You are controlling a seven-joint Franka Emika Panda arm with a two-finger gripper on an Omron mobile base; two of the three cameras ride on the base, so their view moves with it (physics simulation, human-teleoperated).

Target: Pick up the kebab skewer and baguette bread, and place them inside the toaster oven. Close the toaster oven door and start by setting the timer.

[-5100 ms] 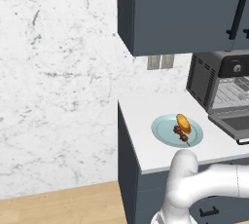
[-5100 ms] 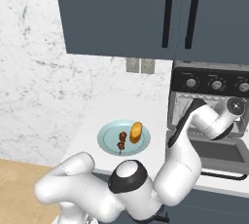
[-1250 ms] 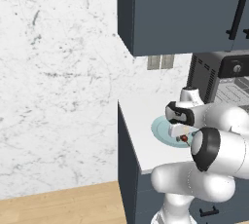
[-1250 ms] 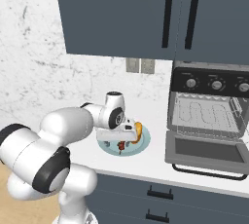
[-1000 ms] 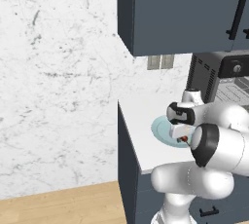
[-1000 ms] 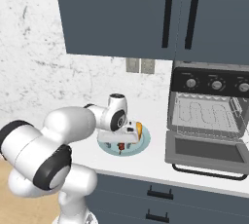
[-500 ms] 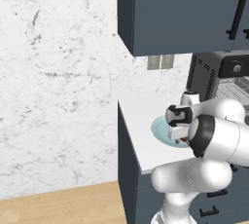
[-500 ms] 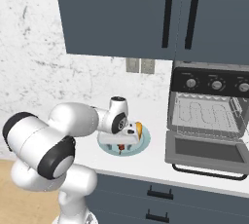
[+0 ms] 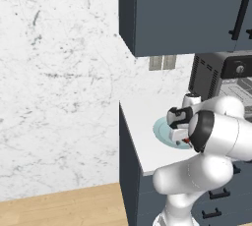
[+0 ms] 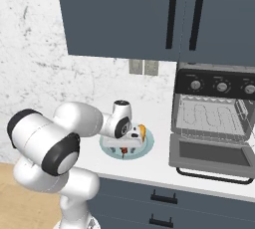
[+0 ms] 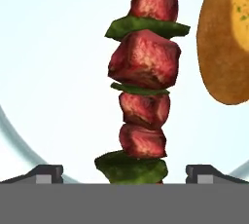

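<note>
Lowered closer onto the plate [image 10: 144,146] than half a second back, gripper [image 10: 125,148] now right over the food, base and cameras unmoved. Jaws spread wide, gripping nothing; dark fingertips [image 11: 46,172] standing apart at the bottom corners of the hand view.

Kebab skewer [image 11: 143,86] lying flat on the pale blue plate [image 11: 53,72], centred between the two tips, its near end with a green chunk level with them and not touching either. Long axis running straight away from the hand, crosswise to the line joining the tips; red meat cubes alternating with green slices, thin stick tip poking out at the far end. In the right base view, just a dark red bit of kebab skewer [image 10: 124,150] peeking from under the hand.

Baguette bread [image 11: 226,38] on the same plate, just right of the skewer and roughly parallel to it, apart from it. Baguette bread [image 10: 141,132] showing golden at the far right of the hand in the right base view.

Plate [image 9: 160,130] on the white counter [image 9: 140,122], left of the toaster oven [image 10: 214,106]. Toaster oven door [image 10: 211,154] folded down flat, wire rack exposed, knobs along the black strip above.
</note>
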